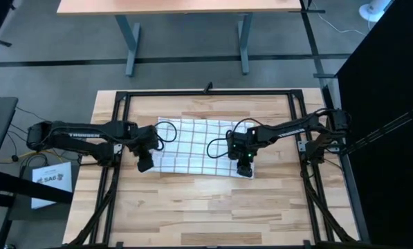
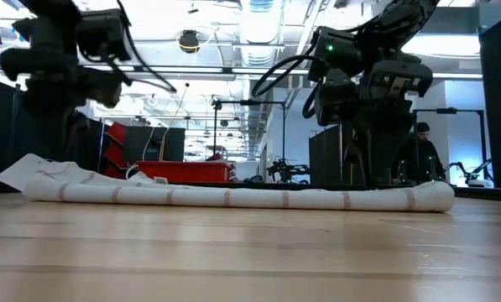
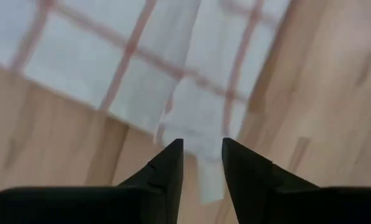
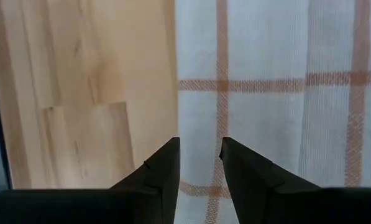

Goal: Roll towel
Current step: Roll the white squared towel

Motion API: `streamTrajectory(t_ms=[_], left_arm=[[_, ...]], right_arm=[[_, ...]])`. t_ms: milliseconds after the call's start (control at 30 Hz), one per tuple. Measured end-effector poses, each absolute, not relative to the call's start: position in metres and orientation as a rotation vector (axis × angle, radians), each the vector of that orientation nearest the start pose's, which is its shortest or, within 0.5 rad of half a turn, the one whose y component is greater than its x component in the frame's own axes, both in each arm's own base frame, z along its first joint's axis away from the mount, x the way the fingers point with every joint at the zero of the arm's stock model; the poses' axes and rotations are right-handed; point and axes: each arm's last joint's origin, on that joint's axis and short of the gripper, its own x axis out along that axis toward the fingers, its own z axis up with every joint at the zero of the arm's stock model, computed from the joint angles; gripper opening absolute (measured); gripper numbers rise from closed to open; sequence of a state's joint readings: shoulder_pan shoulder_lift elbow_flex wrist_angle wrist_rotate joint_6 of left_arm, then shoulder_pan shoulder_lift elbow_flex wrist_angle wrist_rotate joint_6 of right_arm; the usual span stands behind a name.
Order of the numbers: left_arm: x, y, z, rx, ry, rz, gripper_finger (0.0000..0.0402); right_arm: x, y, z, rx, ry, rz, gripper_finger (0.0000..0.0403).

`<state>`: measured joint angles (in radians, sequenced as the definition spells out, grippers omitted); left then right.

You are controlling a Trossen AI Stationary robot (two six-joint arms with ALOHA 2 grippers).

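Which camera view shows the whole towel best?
The high view: the towel lies spread out whole between both arms. The low view shows only its edge as a flat strip; the left wrist view shows one corner, the right wrist view one edge.

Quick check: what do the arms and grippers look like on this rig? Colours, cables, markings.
Both arms are dark, near black. The left arm carries white lettering along its link; the right arm shows none legible. Black cables loop by each wrist. The left gripper and right gripper each have two black, wedge-shaped fingers. A small green light glows near the right wrist.
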<state>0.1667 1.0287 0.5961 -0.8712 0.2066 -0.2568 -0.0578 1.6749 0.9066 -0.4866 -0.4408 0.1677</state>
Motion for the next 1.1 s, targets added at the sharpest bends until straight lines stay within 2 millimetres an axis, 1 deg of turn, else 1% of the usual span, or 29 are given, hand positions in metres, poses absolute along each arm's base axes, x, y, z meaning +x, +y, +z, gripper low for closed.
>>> streamTrajectory(t_ms=[100,233,333,467,567,633,700,800,900,967,1100], left_arm=[[0.161,0.019,0.188,-0.462,1.262,0.121,0.0095],[0.163,0.021,0.180,-0.478,1.311,0.187,0.0095],[0.165,0.021,0.170,-0.490,1.363,0.203,0.0095],[0.169,0.022,0.156,-0.498,1.383,0.248,0.0095],[0.165,0.021,0.141,-0.529,1.434,0.272,0.0095],[0.163,0.021,0.136,-0.549,1.451,0.288,0.0095],[0.163,0.021,0.135,-0.557,1.457,0.303,0.0095],[0.166,0.022,0.145,-0.531,1.416,0.327,0.0095],[0.173,0.026,0.166,-0.468,1.314,0.354,0.0095],[0.173,0.026,0.178,-0.450,1.297,0.364,0.0095],[0.168,0.026,0.193,-0.434,1.293,0.384,0.0095]], right_arm=[[0.295,-0.005,0.150,0.455,1.246,0.230,0.0107],[0.295,-0.005,0.150,0.462,1.251,0.224,0.0107],[0.295,-0.003,0.150,0.460,1.254,0.229,0.0107],[0.295,-0.003,0.150,0.469,1.256,0.223,0.0107],[0.294,-0.003,0.150,0.477,1.264,0.217,0.0107],[0.294,-0.003,0.150,0.478,1.269,0.217,0.0107],[0.294,-0.003,0.150,0.477,1.269,0.216,0.0107],[0.293,-0.003,0.150,0.478,1.271,0.216,0.0107],[0.292,-0.003,0.149,0.481,1.286,0.213,0.0107],[0.291,-0.003,0.149,0.479,1.301,0.214,0.0107],[0.288,-0.003,0.148,0.477,1.326,0.214,0.0107]])
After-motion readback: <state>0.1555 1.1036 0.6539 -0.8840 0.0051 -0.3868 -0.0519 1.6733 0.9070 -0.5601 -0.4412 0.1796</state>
